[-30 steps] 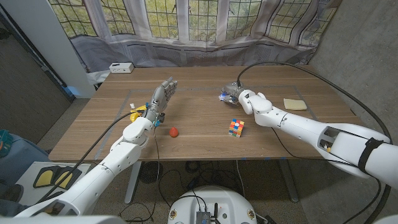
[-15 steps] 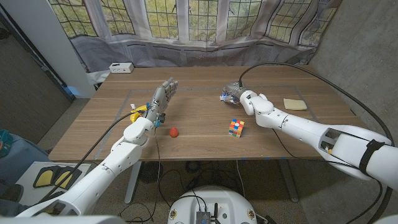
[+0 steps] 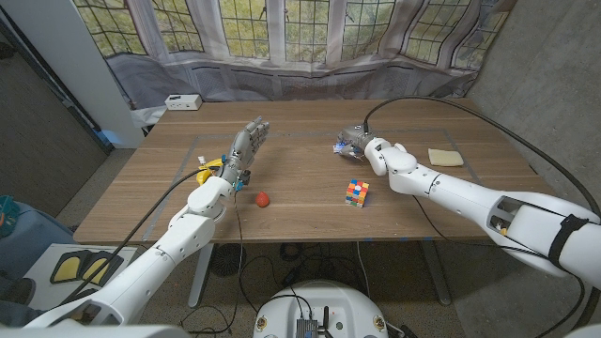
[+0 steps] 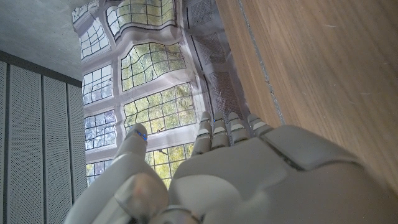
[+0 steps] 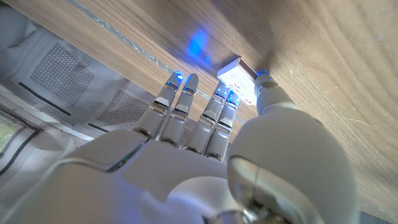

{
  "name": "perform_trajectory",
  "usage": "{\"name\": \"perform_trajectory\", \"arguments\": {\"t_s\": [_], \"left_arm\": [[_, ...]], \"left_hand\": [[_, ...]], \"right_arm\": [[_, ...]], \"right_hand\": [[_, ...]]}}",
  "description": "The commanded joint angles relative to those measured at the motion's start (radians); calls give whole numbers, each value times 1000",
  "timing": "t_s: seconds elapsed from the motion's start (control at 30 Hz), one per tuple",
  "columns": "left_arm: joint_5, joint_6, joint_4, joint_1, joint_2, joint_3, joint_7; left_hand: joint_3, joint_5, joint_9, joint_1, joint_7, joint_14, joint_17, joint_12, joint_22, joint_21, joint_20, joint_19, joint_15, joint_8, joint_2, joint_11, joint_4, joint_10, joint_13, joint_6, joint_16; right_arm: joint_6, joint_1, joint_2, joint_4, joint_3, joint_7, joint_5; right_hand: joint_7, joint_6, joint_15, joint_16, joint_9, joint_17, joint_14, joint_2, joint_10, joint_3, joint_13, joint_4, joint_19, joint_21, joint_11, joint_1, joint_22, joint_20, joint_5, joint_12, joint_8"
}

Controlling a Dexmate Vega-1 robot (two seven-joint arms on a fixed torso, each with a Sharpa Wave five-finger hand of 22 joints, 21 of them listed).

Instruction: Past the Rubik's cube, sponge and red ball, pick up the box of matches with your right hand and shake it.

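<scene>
while my right hand (image 3: 361,141) sits at the far middle of the wooden table (image 3: 300,216), its fingers (image 5: 186,106) reach fwd around the box of matches (image 5: 239,78). in the right wrist view the thumb tip touches one side of the box and the other fingertips are just beside its opp. side, glowing blue; can't tell for sure if the pinch is firm or if the box is off the wood. in the head view the matchbox (image 3: 342,145) peeks out just left of that hand, small and partly hidden.

rubik's cube (image 3: 355,192) is nearer me, well apart from the hand, approx. mid-table. red ball (image 3: 263,199) lies left of the cube, near my left wrist. yellow sponge (image 3: 445,157) lies to the right, beyond my right forearm, near the table's right edge.

my left hand (image 3: 246,148) is held well above the table's left part, fingers straight and close together, holding nothing; in the left wrist view the fingers (image 4: 227,127) stretch out beside the wood. a yellow-and-black obj. (image 3: 208,169) sits just beside its wrist; can't tell what it is. a white box (image 3: 182,102) sits at the far left corner.
</scene>
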Motion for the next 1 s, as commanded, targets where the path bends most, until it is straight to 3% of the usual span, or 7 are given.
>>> {"name": "perform_trajectory", "arguments": {"t_s": [0.03, 1.0], "left_arm": [[2, 4, 2, -10, 0, 4, -1], [4, 3, 6, -16, -3, 7, -3]], "left_hand": [[4, -1, 5, 2, -5, -3, 2, -1, 4, 1, 11, 1, 7, -1, 3, -8, 0, 0, 4, 6, -3], [5, -1, 5, 1, -6, -4, 2, -2, 4, 3, 13, 0, 8, -1, 3, -7, 1, 0, 4, 8, -2]], "right_arm": [[-16, -23, -21, -49, 34, -58, 16], [-21, -82, -59, -147, 99, -132, 6]], "right_hand": [[-20, 35, -58, 7, 3, 7, 12, 8, 11, 0, 5, 4, 11, -4, 2, 13, 5, 0, -2, 4, 4], [-21, 58, -79, 16, 4, 11, 58, 19, 42, 2, 6, 5, 29, -2, 2, 19, 5, -10, -7, 6, 5]]}}
